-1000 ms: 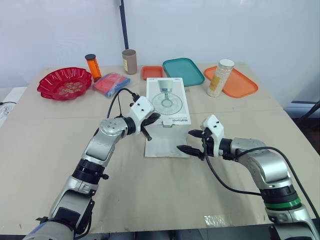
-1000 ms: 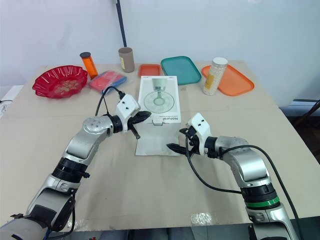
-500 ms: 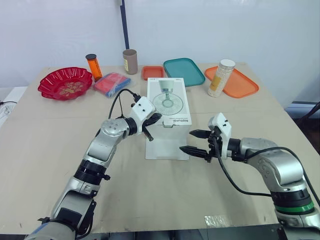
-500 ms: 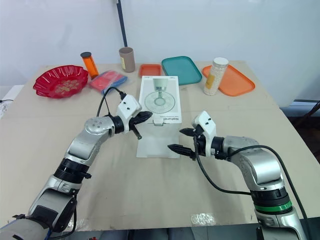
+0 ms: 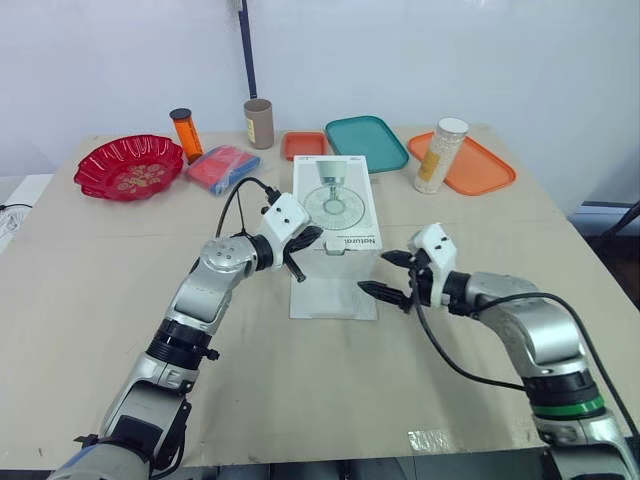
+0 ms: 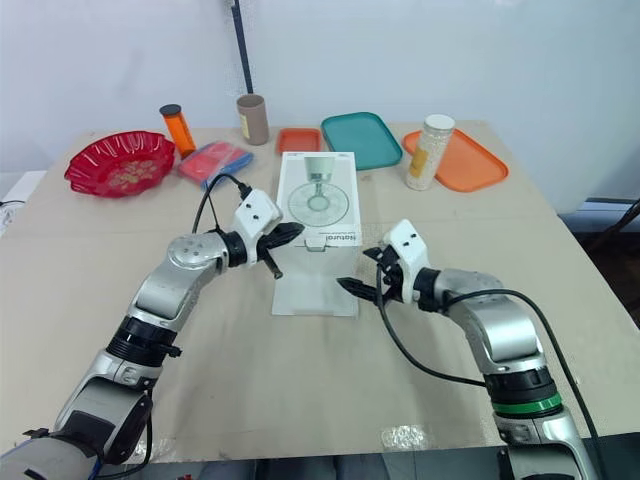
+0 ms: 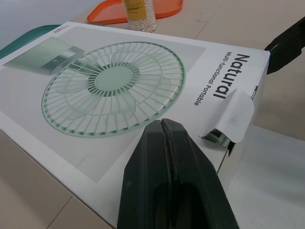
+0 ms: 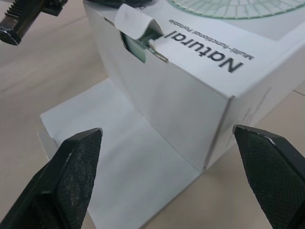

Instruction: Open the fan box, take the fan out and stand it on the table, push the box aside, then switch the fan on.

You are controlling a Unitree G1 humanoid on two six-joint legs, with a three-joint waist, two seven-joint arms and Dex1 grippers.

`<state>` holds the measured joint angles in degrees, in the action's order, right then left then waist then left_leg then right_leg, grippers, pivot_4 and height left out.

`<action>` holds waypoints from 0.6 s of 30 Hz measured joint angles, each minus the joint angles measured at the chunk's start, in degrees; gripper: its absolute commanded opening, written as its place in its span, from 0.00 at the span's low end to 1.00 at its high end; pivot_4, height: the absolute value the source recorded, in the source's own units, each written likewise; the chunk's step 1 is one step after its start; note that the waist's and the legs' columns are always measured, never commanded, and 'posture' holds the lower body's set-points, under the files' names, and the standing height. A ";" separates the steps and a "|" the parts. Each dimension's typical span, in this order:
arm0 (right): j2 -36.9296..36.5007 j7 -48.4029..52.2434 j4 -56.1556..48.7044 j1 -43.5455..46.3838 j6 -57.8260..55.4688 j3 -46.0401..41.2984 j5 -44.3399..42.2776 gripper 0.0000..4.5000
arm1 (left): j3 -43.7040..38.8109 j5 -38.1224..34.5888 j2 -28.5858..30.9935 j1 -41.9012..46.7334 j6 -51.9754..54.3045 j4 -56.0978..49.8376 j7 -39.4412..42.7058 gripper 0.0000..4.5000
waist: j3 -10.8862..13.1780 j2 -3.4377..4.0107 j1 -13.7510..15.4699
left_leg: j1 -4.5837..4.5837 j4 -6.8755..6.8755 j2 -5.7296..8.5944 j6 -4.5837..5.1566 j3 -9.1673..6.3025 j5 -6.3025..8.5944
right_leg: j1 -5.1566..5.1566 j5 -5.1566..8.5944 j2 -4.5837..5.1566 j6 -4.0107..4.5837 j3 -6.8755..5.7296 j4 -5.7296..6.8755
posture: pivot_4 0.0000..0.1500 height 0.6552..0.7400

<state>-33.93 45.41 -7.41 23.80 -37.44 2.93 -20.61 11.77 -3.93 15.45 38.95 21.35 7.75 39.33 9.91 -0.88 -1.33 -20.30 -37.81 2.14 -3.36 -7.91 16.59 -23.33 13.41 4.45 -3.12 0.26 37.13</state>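
The white fan box lies flat mid-table, with a fan picture on its top face. Its front flap lies folded down on the table, and a small tab curls up at the near edge, showing a dark gap behind it. My left gripper is shut, its tips over the box's near left top edge beside the tab. My right gripper is open and holds nothing. It hovers at the box's near right corner, above the flap's right edge, with its fingers spread wide toward the box front.
Along the back of the table stand a red bowl, an orange bottle, a red and blue packet, a brown cup, a small orange tray, a teal tray and a bead jar on an orange tray.
My right gripper drew back to the right, then came in again, and now sits slightly higher, close to the box's near right corner. The left gripper and box have not moved.
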 measured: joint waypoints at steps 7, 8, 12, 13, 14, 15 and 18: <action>-0.35 1.15 -0.70 0.18 -1.81 0.13 -1.12 1.00 | -0.07 0.02 0.70 -0.50 0.45 -1.03 -0.16 0.01 | 0.00 0.00 -0.07 | 0.00 0.01 -0.01 0.01 0.00 0.00 | -0.02 0.00 -0.01 0.00 0.00 0.01 | 1.00 1.00; -0.57 1.33 -1.16 0.09 -2.08 0.12 -1.24 1.00 | -0.10 0.02 0.71 -0.57 0.47 -1.12 -0.17 0.01 | 0.00 0.01 -0.07 | 0.00 0.02 -0.01 0.01 0.00 0.01 | -0.02 0.00 -0.01 0.00 0.00 0.01 | 1.00 1.00; -1.20 2.03 -2.99 -0.76 -3.34 -0.46 -2.00 1.00 | -0.16 0.03 0.67 -0.74 1.03 -1.51 -0.31 0.01 | 0.00 0.00 -0.05 | 0.00 0.02 -0.01 0.01 0.00 0.01 | -0.01 0.00 -0.01 0.00 0.00 0.01 | 1.00 1.00; -1.27 2.06 -3.17 -0.86 -3.46 -0.55 -2.21 1.00 | -0.16 0.03 0.67 -0.74 1.03 -1.52 -0.32 0.01 | 0.00 0.00 -0.05 | 0.00 0.02 -0.01 0.01 0.00 0.01 | -0.01 0.00 -0.02 0.00 0.00 0.01 | 1.00 1.00; -1.36 2.06 -3.60 -0.99 -3.78 -0.67 -2.39 1.00 | -0.17 0.03 0.66 -0.74 1.04 -1.52 -0.32 0.01 | 0.00 0.00 -0.05 | 0.01 0.02 -0.01 0.01 0.00 0.01 | -0.01 0.00 -0.01 0.00 0.00 0.01 | 1.00 1.00; -1.37 2.06 -3.73 -1.00 -3.91 -0.68 -2.43 1.00 | -0.16 0.03 0.66 -0.74 1.04 -1.52 -0.32 0.01 | 0.00 0.00 -0.05 | 0.00 0.02 -0.01 0.01 0.00 0.01 | -0.01 0.00 -0.01 0.00 0.00 0.01 | 1.00 1.00; -1.45 2.05 -3.96 -1.10 -4.14 -0.68 -2.68 1.00 | -0.16 0.03 0.63 -0.74 1.04 -1.52 -0.31 0.01 | 0.00 0.00 -0.05 | 0.00 0.02 -0.01 0.01 0.00 0.01 | -0.01 0.00 -0.01 0.00 0.00 0.01 | 1.00 1.00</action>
<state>-35.38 47.46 -11.37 22.70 -41.58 2.24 -23.29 11.60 -3.91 16.08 38.21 22.39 6.23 39.02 9.91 -0.87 -1.38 -20.30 -37.79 2.13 -3.34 -7.91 16.60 -23.34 13.41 4.43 -3.12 0.26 37.14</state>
